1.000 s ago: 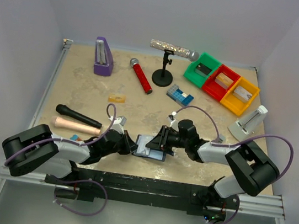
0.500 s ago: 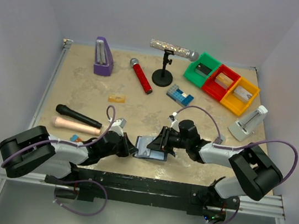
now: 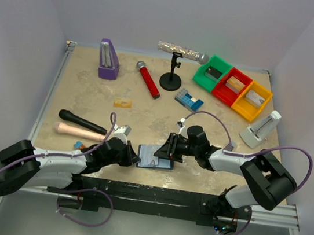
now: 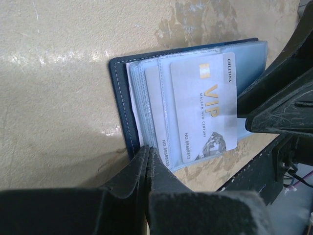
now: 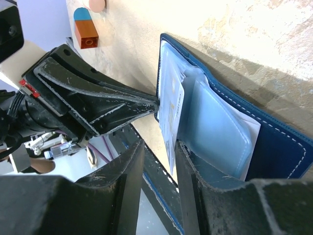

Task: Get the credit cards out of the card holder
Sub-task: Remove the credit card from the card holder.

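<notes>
Top external view: the card holder (image 3: 156,157) lies open on the desk (image 3: 84,93) at lower centre of the frame, between the two arms. The left pincer (image 3: 133,156) is pressed together, its tips touching the holder's left edge. The right pincer (image 3: 168,148) is spread a little. In the right wrist view a silver credit card (image 5: 172,115) stands between its fingers, tilted up from the pale pockets. A gold card (image 3: 122,103) lies apart on the desk, toward the upper left.
</notes>
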Controlling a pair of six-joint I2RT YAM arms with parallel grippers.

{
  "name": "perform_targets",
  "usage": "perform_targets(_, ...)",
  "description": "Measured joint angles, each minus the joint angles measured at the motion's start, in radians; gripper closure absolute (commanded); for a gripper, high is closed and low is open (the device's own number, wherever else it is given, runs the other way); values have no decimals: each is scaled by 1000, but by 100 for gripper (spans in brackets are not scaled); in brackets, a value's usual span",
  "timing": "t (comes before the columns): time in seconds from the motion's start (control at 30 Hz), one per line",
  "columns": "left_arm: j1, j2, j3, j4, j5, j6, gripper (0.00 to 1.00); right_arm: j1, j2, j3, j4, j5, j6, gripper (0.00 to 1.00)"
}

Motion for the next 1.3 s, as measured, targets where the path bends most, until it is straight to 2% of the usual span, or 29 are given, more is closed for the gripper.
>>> perform_targets(0.2,0,2,34,-27,3,20,100,0,20,18,-5,0,-3,63)
perform_targets(0.57,0,-7,58,-50,3,31,100,0,31,18,2,-1,0,72)
perform_targets(1.17,0,-10,82,-69,3,45,100,0,28,18,-16,0,-3,99)
perform_targets(1.3,0,-10,82,-69,3,45,100,0,18,18,-24,0,-3,100)
